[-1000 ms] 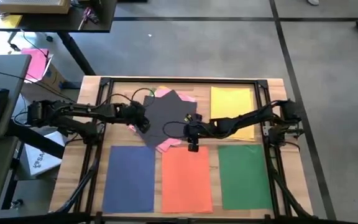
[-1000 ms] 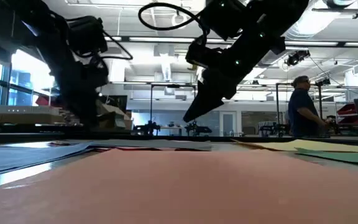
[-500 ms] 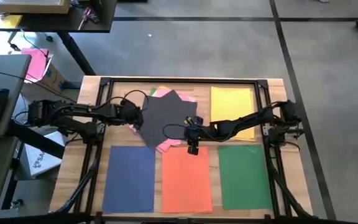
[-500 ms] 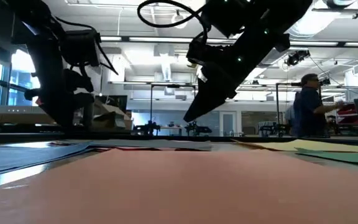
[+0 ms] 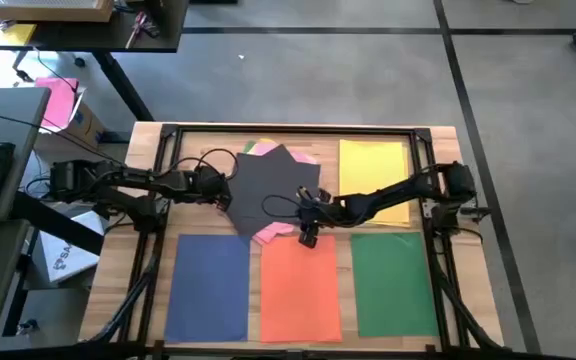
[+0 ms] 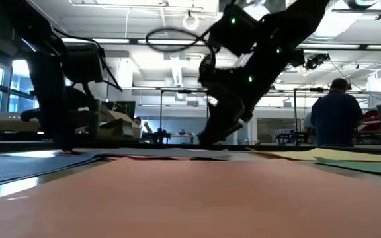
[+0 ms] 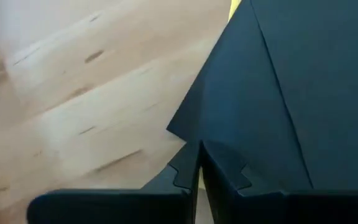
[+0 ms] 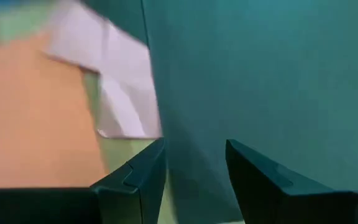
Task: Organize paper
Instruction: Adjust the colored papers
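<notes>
Since a second ago my right gripper (image 5: 302,199) has dropped from hovering over the pile to sit low on the grey sheet (image 5: 268,185), as the low view shows, and my left gripper (image 5: 230,200) has edged slightly back along that sheet's left border. In my right wrist view my fingers (image 8: 138,180) stand apart with a moderate gap, holding nothing, and grey paper fills the space ahead of and between them. A pink sheet (image 8: 120,93) pokes out from under the grey one just beside that gripper, with the orange sheet (image 5: 300,284) beyond it on the near side. My left fingers (image 7: 182,171) are pressed together with only a thin slit left, and they meet right at the grey sheet's edge; I cannot tell whether paper is pinched between them. Bare wood of the table (image 7: 73,93) lies to the outer side of that gripper. The rest of the paper lies flat: the blue sheet (image 5: 208,285) near my left gripper, the green sheet (image 5: 393,283) and yellow sheet (image 5: 373,172) on my right arm's side, well apart from the pile. A person (image 6: 336,119) stands in the room beyond
</notes>
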Motion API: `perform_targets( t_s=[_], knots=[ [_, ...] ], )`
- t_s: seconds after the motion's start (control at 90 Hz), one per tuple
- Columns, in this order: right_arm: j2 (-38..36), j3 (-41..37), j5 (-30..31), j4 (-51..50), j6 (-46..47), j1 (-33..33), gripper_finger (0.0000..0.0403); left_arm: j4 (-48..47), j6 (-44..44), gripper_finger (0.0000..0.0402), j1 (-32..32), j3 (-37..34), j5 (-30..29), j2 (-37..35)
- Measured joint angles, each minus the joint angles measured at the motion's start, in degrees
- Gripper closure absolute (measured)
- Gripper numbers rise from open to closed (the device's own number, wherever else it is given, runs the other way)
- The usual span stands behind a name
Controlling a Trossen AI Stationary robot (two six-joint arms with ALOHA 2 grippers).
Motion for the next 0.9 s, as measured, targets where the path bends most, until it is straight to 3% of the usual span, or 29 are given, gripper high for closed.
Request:
perform_targets(
  t_s=[0.422, 0.678, 0.9],
  knots=[
    [-1.18, 0.07, 1.03, -8.20, -6.22, -5.47, 0.0254, 10.77, 1.50, 0.0395, -1.28, -0.15, 8.62, 0.20],
    [-2.73, 0.04, 6.85, -16.77, -6.51, -7.99, 0.0254, 18.61, 0.53, 0.0395, -5.96, -0.15, 9.20, 0.36],
    [-2.90, -0.04, 5.19, -14.93, -6.27, -7.61, 0.0254, 21.48, 3.35, 0.0395, -6.94, 0.94, 5.38, 0.13]
  ],
)
